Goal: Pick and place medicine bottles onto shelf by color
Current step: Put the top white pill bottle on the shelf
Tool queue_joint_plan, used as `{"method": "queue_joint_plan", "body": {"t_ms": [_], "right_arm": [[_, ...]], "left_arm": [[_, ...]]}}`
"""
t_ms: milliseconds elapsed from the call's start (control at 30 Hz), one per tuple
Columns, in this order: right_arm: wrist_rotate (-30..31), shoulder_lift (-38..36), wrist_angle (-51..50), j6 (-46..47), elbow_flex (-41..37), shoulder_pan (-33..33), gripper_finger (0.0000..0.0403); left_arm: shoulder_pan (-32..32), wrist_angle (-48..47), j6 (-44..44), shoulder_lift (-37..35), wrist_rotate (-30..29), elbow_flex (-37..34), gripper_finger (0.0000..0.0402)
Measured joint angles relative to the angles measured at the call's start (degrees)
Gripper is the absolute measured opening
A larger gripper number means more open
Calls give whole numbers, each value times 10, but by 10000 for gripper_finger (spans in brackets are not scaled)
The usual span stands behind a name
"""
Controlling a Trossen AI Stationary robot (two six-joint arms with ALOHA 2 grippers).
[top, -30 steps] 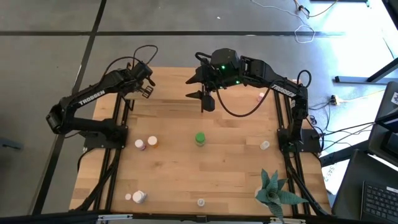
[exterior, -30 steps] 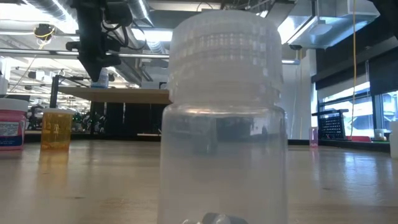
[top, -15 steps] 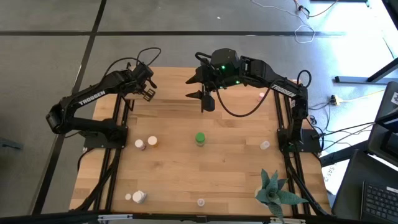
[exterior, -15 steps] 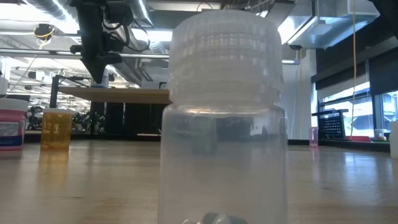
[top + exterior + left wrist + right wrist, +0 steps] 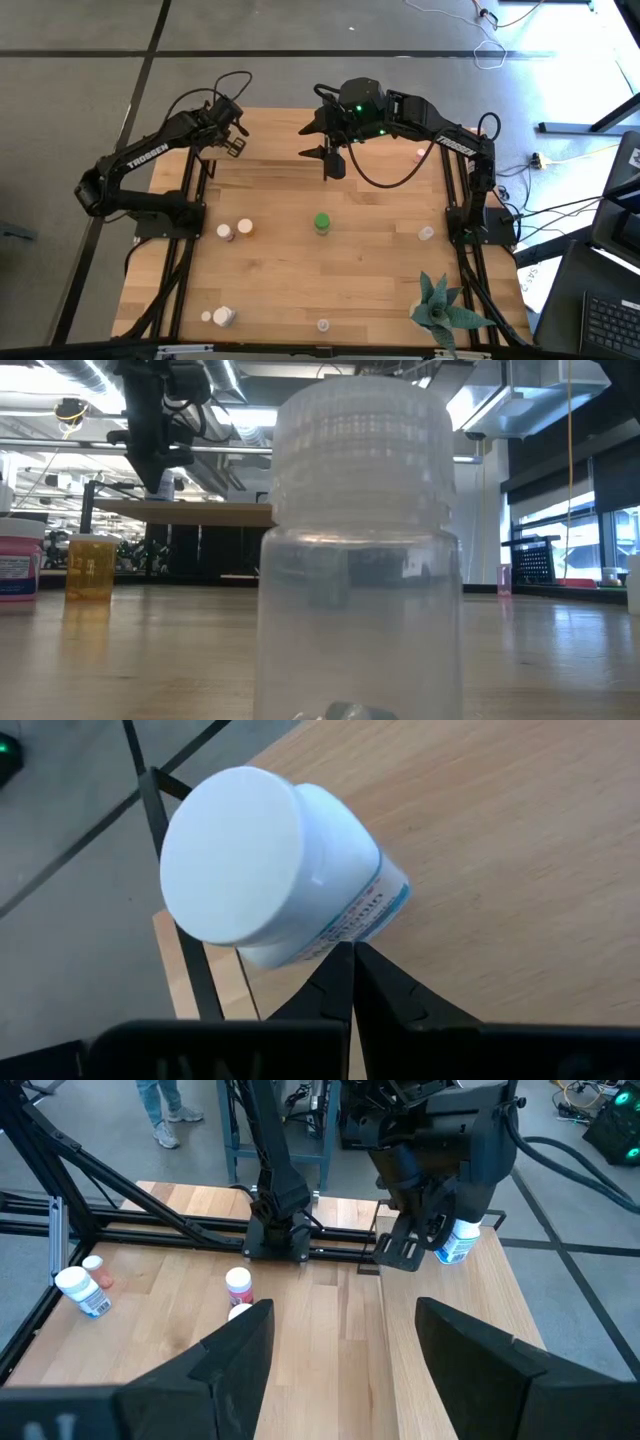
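Little has changed over the last second: only the left arm's wrist has edged a touch toward the far left corner of the worktop (image 5: 300, 250), and the right arm has held its place. The left gripper (image 5: 232, 148) hangs over that corner with its jaws closed, and in the left wrist view a white bottle (image 5: 275, 870) with a white cap and a blue-printed label sits tilted just past its fingertips (image 5: 350, 982); the right wrist view shows it standing on the raised shelf beside that gripper, so it is not being carried. The right gripper (image 5: 331, 160) hovers over the far middle of the worktop with its jaws wide apart and nothing between them. Most bottles are unsorted: the green bottle (image 5: 321, 223) stands near the centre, a pink bottle (image 5: 226, 232) and an orange bottle (image 5: 245, 228) stand side by side left of it, a white pair (image 5: 218, 316) lies near the front left, a clear bottle (image 5: 323, 325) sits at the front edge, another (image 5: 426, 234) stands at the right, and a small pink one (image 5: 420, 154) at the far right. The raised wooden shelf shows above the far side of the worktop, and the task looks to be barely begun.
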Motion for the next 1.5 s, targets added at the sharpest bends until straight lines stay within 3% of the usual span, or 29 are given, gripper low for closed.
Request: {"method": "queue_joint_plan", "body": {"t_ms": [1500], "right_arm": [[0,0,0,2,0,0,246]], "left_arm": [[52,85,41,0,-10,0,0]]}}
